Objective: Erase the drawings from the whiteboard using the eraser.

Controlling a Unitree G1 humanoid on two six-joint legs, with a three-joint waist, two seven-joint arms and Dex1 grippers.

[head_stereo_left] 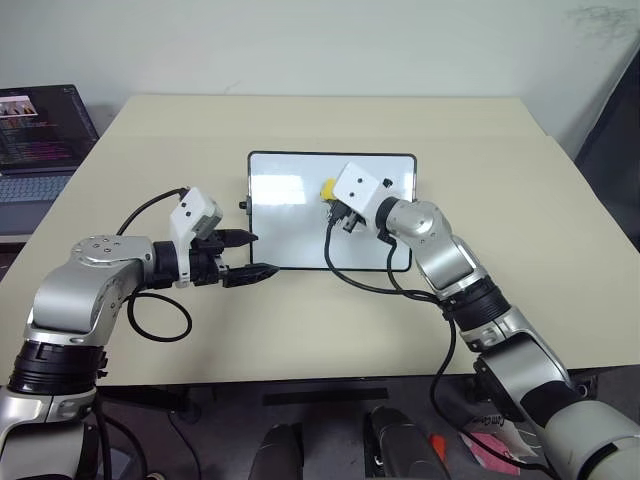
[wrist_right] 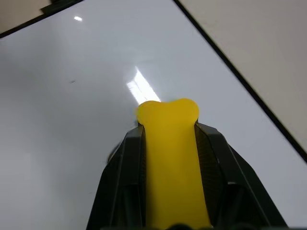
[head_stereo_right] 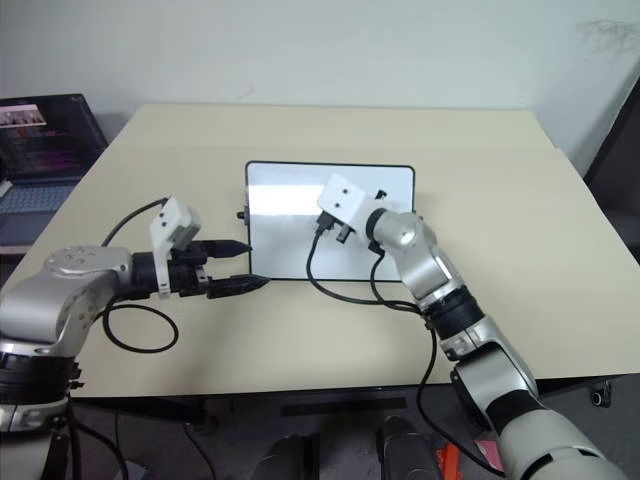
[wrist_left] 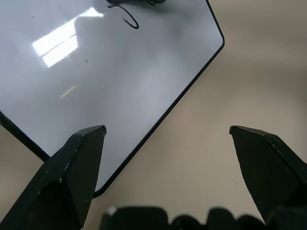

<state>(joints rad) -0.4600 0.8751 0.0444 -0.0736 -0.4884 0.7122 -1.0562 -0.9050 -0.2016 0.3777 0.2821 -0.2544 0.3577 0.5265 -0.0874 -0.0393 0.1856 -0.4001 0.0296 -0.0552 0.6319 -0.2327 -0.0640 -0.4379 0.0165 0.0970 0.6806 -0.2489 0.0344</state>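
The right end effector [wrist_right: 169, 143] is squeezing the eraser [wrist_right: 169, 143] between its fingers and holding it over the whiteboard [head_stereo_left: 290, 225], in the centre of the head view; the wiping step seems just beginning; next it probably needs to press the sponge onto the drawings [wrist_left: 129, 19]. The eraser's long axis is pointing along the fingers, toward the board. The left end effector [head_stereo_left: 248, 254] is standing released beside the board's lower left corner above the tabletop [head_stereo_left: 300, 330].

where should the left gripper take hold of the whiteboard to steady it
By the near left corner of the whiteboard, coming in level from the board's left: the thin black frame lies flat there, and the open left gripper already hovers near that corner. The right gripper pinches the eraser.
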